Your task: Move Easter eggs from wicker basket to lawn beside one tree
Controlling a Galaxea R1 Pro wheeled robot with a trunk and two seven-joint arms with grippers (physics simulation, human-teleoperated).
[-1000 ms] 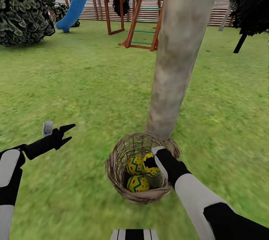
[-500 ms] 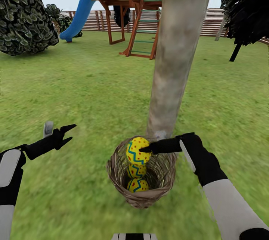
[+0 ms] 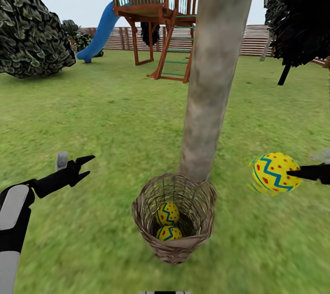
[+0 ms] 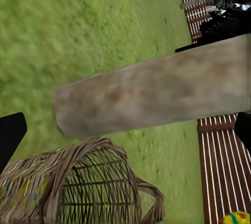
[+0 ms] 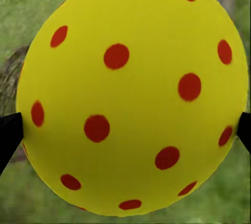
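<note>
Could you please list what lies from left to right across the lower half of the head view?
Black left pincer → round brown woven wicker basket → yellow red-dotted Easter egg with blue zigzag, held by the right pincer.

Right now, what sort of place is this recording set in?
A simulated back garden, most likely: a wide lawn, a wooden playset with a blue slide, and a slat fence behind a thick tree trunk.

Two eggs (image 3: 168, 221) in basket (image 3: 174, 248), one (image 3: 274, 172) seemingly aloft.
</note>
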